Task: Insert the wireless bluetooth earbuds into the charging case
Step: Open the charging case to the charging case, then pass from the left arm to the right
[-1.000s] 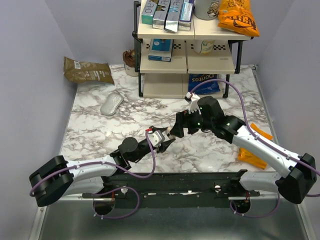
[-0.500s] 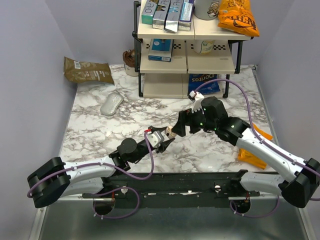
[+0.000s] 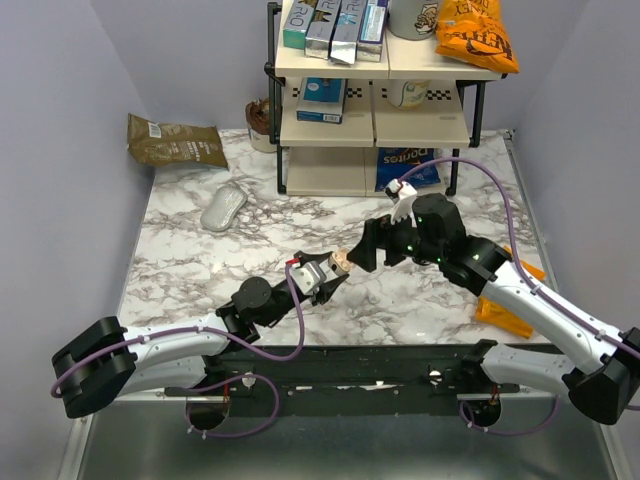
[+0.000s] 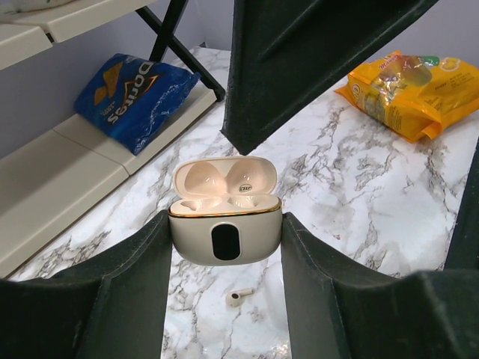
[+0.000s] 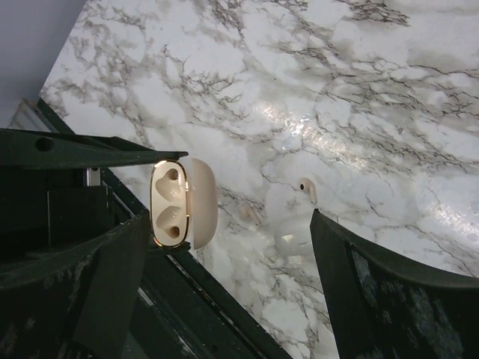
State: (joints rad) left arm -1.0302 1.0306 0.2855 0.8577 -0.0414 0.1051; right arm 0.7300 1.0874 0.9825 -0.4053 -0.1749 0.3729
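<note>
My left gripper (image 4: 226, 238) is shut on the charging case (image 4: 226, 224), a beige-white oval with a dark window, held above the marble with its lid open. Both wells inside look empty. One earbud (image 4: 238, 297), small and beige with a dark spot, lies on the table right under the case. From the right wrist view the open case (image 5: 179, 203) shows on the left and the earbud (image 5: 307, 188) on the marble near the right finger. My right gripper (image 5: 228, 224) is open and holds nothing. From above, it (image 3: 362, 255) hovers just right of the case (image 3: 338, 264).
A shelf rack (image 3: 375, 100) with boxes and snacks stands at the back. A blue Doritos bag (image 3: 405, 168) lies on its bottom shelf, a white mouse (image 3: 223, 208) and a brown bag (image 3: 175, 141) to the left, an orange packet (image 3: 510, 300) at the right edge.
My right gripper has risen a little beside the case, leaving it in plain sight. The left gripper has stayed almost still with the case.
</note>
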